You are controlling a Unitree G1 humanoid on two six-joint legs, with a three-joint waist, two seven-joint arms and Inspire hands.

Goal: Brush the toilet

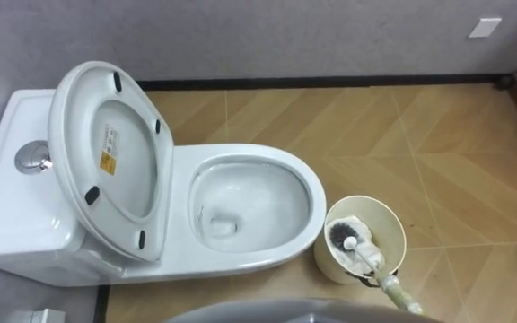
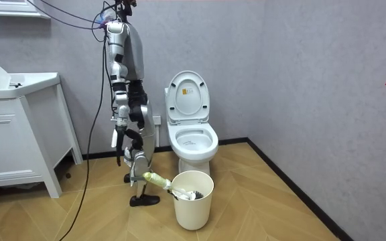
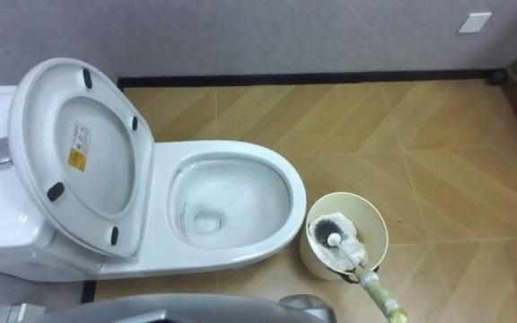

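Step, we judge: brush pickup. Brush (image 1: 369, 260) head down in bin (image 1: 395, 222), right of toilet (image 1: 25, 215), handle leaning near-right. Right hand (image 2: 138, 171) at our side, not yet at handle end. Next: lift clear of bin rim, swing left into bowl (image 1: 308, 193).

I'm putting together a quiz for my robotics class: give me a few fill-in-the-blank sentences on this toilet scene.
1. The toilet's lid is ____, so the bowl is uncovered.
2. The brush's head rests ____ the cream bin.
3. The round flush button sits on the tank's ____.
Missing words: raised; inside; top.
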